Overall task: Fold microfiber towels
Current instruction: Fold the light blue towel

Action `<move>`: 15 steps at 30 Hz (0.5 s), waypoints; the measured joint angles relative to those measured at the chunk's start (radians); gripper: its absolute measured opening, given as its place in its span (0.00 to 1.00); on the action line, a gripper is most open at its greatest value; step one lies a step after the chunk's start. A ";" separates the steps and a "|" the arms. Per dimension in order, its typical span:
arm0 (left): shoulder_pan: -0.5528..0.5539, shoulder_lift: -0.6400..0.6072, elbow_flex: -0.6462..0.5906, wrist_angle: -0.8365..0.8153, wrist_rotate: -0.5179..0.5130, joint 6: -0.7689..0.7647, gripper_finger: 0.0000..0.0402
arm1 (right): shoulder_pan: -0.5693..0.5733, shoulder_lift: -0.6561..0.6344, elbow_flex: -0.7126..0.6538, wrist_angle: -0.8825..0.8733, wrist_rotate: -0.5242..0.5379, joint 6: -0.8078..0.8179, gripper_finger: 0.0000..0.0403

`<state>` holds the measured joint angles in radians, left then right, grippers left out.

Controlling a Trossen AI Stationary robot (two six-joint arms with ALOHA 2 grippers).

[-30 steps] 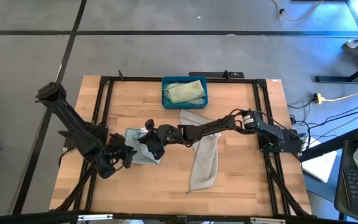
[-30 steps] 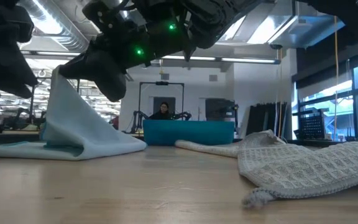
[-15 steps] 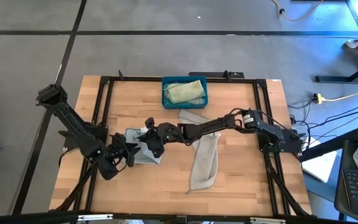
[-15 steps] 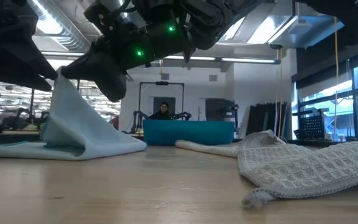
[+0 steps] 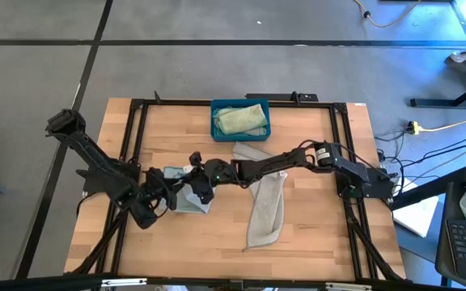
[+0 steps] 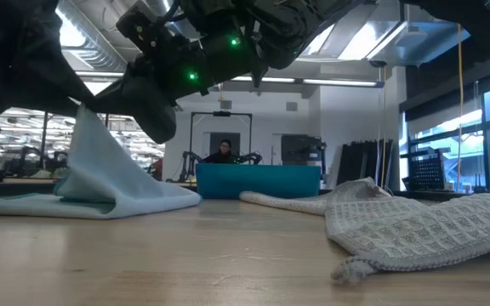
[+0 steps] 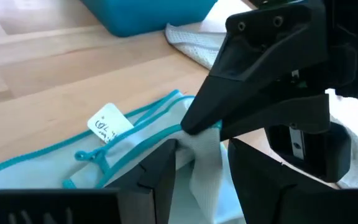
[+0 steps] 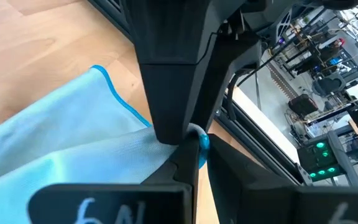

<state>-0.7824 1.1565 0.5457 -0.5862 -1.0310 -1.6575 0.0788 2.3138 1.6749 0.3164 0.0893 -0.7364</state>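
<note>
Pale blue microfibre, edged in teal stitching, rises in a peak off the table (image 5: 314, 234) as two dark arms meet over it. The right claw (image 8: 188, 146) is pressed together on a corner of the pale blue towel (image 5: 183, 194), which lies on the table's left half. The left claw (image 7: 201, 158), fingers (image 7: 160, 177) spread, straddles the same raised fold without yet closing on it. A grey-beige towel (image 5: 265, 202) sprawls unfolded near the middle, and a pale green towel (image 5: 241, 120) sits in the teal bin (image 5: 240, 132) at the far edge.

The risk lies in the handover. With both claws crowded on one small pinch of cloth, the fingers could collide, or the left could close on a single layer so the fold skews. If the right claw lets go early, the lifted corner would probably flop back and undo the crease.
</note>
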 joint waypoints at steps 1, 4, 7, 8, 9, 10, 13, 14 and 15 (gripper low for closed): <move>0.005 0.000 0.000 0.003 0.000 0.011 0.35 | 0.000 0.000 0.000 0.000 -0.001 0.001 0.09; 0.020 0.000 0.000 0.011 0.000 0.031 0.35 | -0.001 0.000 0.000 0.000 0.001 0.001 0.09; 0.036 0.003 0.000 0.012 0.010 0.045 0.35 | -0.001 0.000 0.000 0.001 0.002 0.001 0.09; 0.042 0.006 0.000 0.012 0.013 0.045 0.35 | -0.001 0.000 0.000 0.002 0.002 0.001 0.09; 0.046 0.009 0.000 0.012 0.018 0.046 0.35 | -0.001 0.000 0.000 0.002 0.002 0.000 0.09; 0.050 0.012 0.000 0.012 0.023 0.047 0.35 | -0.001 0.000 0.000 0.002 0.002 0.000 0.09; 0.055 0.026 0.000 0.012 0.027 0.050 0.35 | -0.001 0.000 0.000 0.002 -0.005 -0.001 0.09; 0.056 0.030 0.000 0.013 0.027 0.055 0.35 | -0.001 0.000 0.000 0.002 -0.013 -0.001 0.09; 0.056 0.034 0.000 0.013 0.029 0.056 0.35 | -0.001 0.000 0.000 0.002 -0.027 -0.001 0.09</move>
<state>-0.7266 1.1909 0.5457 -0.5734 -1.0023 -1.6016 0.0776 2.3138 1.6749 0.3182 0.0625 -0.7376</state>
